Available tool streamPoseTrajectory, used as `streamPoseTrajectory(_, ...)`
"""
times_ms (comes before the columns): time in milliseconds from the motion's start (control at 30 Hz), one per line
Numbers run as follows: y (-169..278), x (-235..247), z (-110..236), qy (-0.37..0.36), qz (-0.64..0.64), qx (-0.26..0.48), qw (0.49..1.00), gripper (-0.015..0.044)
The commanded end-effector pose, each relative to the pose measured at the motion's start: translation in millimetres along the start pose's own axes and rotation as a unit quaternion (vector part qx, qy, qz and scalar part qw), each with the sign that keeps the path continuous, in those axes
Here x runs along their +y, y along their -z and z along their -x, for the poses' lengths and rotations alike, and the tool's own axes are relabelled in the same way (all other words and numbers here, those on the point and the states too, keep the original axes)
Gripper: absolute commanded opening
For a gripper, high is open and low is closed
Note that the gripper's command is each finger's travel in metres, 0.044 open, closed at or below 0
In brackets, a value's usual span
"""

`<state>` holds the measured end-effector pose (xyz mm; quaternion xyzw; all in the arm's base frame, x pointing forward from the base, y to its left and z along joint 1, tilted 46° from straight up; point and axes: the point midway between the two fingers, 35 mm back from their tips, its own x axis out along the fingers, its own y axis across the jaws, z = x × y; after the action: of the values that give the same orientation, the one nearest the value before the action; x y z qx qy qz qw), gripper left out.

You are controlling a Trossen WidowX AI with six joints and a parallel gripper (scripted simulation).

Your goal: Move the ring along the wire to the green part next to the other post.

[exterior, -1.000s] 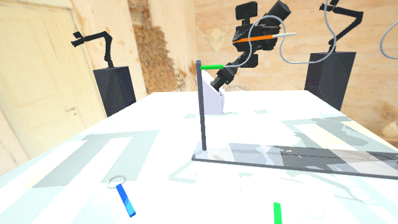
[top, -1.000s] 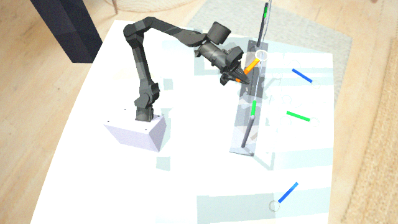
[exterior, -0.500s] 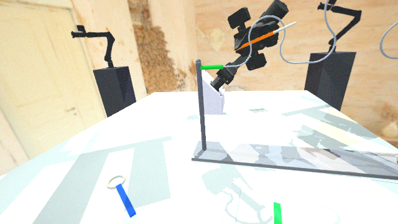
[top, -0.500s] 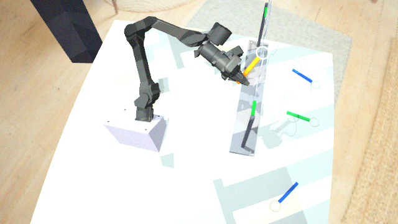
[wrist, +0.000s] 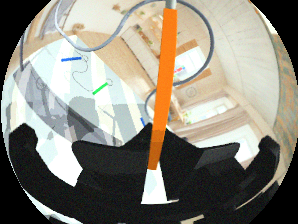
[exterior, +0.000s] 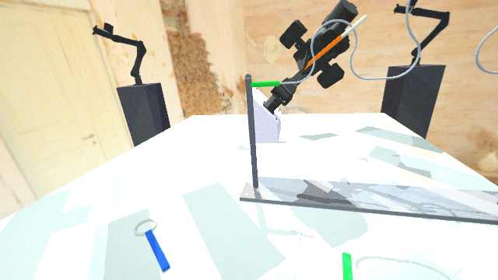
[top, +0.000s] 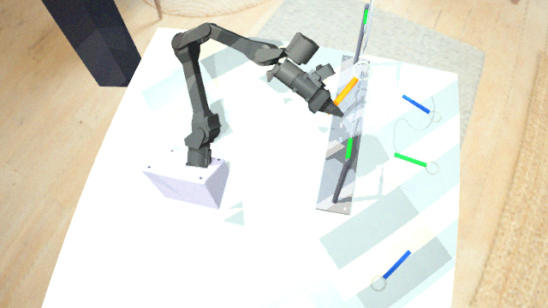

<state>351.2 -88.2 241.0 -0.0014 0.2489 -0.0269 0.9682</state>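
Observation:
My gripper is shut on the lower end of the orange handle and holds it high above the base plate. The handle slants up to the pale ring, which shows edge-on in the exterior view. The ring is on the curved grey wire, between the two posts. I cannot tell whether it touches the wire. The near post bears a green part. The far post bears another green part.
Spare rings with handles lie on the table: a blue one, a green one and another blue one. A dark pedestal stands beside the table, and another stands behind it.

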Motion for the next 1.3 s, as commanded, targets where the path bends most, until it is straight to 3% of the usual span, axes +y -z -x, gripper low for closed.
streamPoseTrajectory(0,1,6,-1,-0.024,-0.044,-0.003,0.999,-0.0150)
streamPoseTrajectory(633,-6,34,-1,-0.132,-0.235,-0.028,0.963,-0.0150)
streamPoseTrajectory(1267,-23,56,6,-0.232,-0.414,-0.051,0.878,-0.0150)
